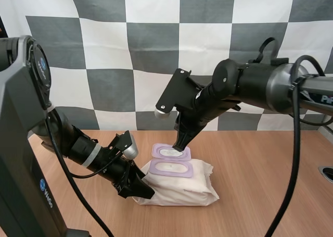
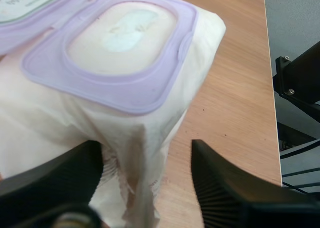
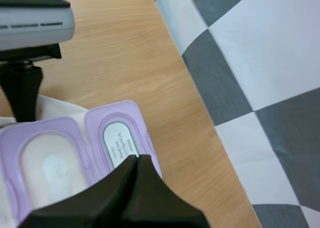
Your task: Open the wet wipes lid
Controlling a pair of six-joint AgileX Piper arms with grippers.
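Note:
A cream pack of wet wipes (image 1: 182,187) lies on the wooden table (image 1: 260,164). Its purple lid (image 1: 170,152) is flipped back flat, and the purple-rimmed opening (image 1: 171,168) is bare. My right gripper (image 1: 180,145) is shut, its tip above the lid. In the right wrist view the fingers form one dark wedge (image 3: 136,158) over the lid (image 3: 117,133), beside the opening (image 3: 47,168). My left gripper (image 1: 138,187) is at the pack's left end. Its fingers (image 2: 235,193) stand apart around the crimped end (image 2: 135,153), with wood showing beside one of them.
The pack sits mid-table, with bare wood to its right and in front. A black metal frame (image 2: 297,87) stands past the table's edge. A round hole (image 1: 327,173) sits at the table's right edge.

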